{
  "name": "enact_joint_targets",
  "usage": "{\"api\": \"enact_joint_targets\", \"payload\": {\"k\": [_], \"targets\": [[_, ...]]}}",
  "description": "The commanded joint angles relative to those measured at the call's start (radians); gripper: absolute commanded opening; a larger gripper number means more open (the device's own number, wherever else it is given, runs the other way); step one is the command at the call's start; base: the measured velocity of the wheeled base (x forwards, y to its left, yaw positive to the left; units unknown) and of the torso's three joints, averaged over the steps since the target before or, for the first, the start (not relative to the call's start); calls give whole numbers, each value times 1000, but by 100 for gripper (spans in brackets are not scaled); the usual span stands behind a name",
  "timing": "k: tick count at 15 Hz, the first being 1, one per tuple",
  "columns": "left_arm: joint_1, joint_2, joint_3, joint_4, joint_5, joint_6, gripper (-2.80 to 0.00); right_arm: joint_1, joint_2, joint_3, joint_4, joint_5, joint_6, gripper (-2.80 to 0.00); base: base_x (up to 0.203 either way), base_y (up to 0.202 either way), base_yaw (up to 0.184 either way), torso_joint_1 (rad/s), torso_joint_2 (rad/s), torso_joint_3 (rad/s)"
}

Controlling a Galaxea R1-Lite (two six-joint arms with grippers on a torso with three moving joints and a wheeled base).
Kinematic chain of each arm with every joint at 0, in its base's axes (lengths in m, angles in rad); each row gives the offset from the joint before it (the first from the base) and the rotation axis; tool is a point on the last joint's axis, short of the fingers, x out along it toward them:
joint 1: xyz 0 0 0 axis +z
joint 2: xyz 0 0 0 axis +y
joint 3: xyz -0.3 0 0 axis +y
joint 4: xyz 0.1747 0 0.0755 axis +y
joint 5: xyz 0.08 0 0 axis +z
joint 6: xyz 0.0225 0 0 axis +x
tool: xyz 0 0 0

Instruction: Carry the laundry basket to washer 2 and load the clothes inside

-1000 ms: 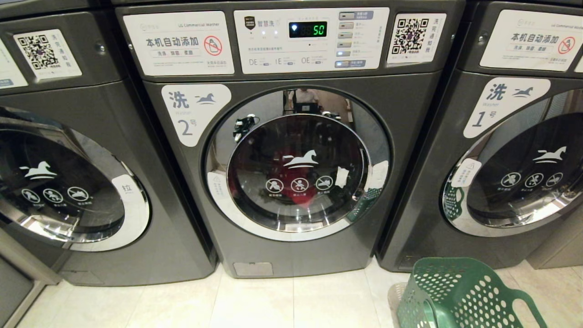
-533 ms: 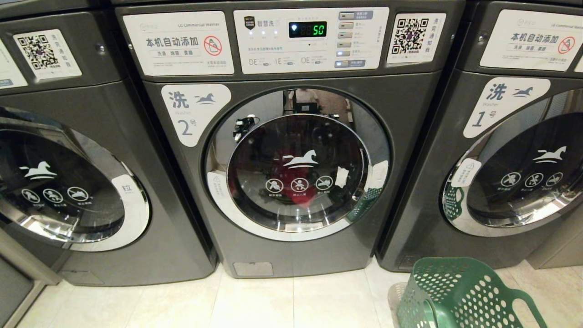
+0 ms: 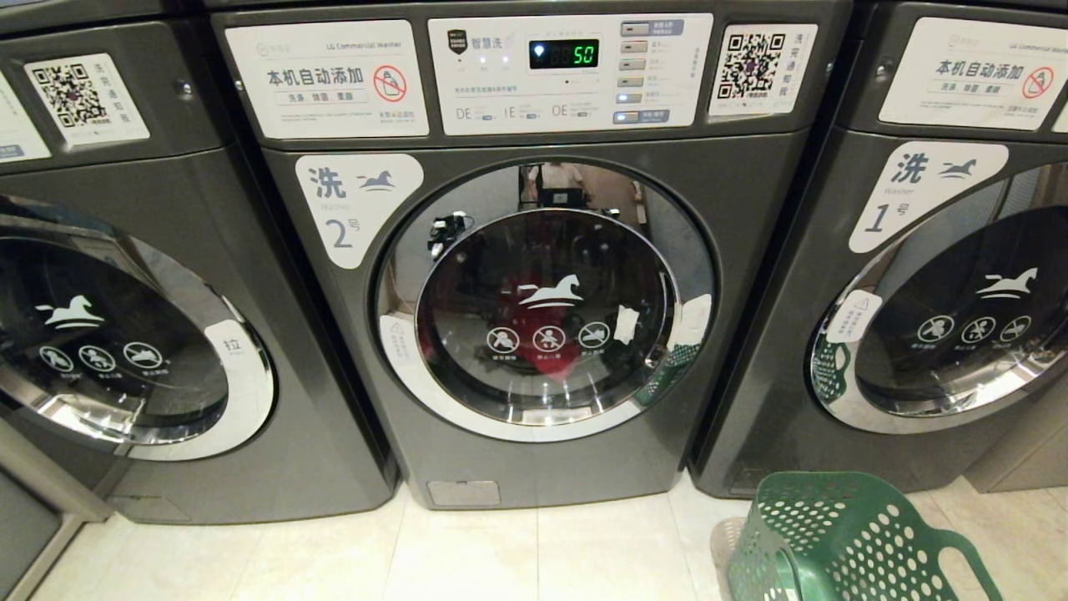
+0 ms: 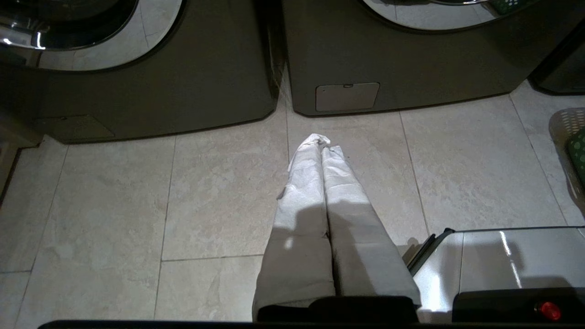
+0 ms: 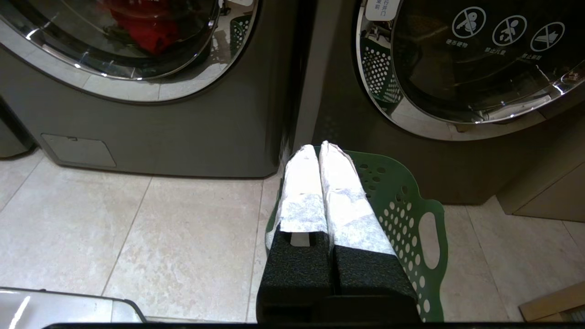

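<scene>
Washer 2 (image 3: 751,250) stands straight ahead, its round chrome-rimmed door (image 3: 544,300) closed and its display lit. Red clothes (image 5: 146,23) show behind the glass. The green laundry basket (image 3: 843,542) sits on the floor at the lower right, in front of the neighbouring washer, and what shows of its inside looks empty. My right gripper (image 5: 317,148) hangs shut and empty just above the basket (image 5: 411,219). My left gripper (image 4: 322,141) is shut and empty over bare floor tiles, before the gap between two washers. Neither gripper shows in the head view.
Washer 1 (image 3: 918,292) stands to the right, and another alike washer (image 3: 167,334) to the left, both with doors closed. Pale floor tiles (image 3: 542,551) run in front of the machines. My silver base (image 4: 502,260) shows beside the left gripper.
</scene>
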Motion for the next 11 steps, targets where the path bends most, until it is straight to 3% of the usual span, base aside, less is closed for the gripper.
{"api": "enact_joint_targets", "payload": {"k": [1,4,6,11], "targets": [[-11,-53,0,0,0,0,-280,0,2,0,0,1,-2,-280,0,0,0,0,0,0],[-24,-226,5,-12,5,-2,-280,0,2,3,-1,-1,1,-280,0,0,0,0,0,0],[-29,-231,27,-74,14,-30,-280,0,2,4,-6,0,3,-280,0,0,0,0,0,0],[-30,-232,29,-79,21,-48,-280,0,2,4,-7,1,-3,-280,0,0,0,0,0,0]]}}
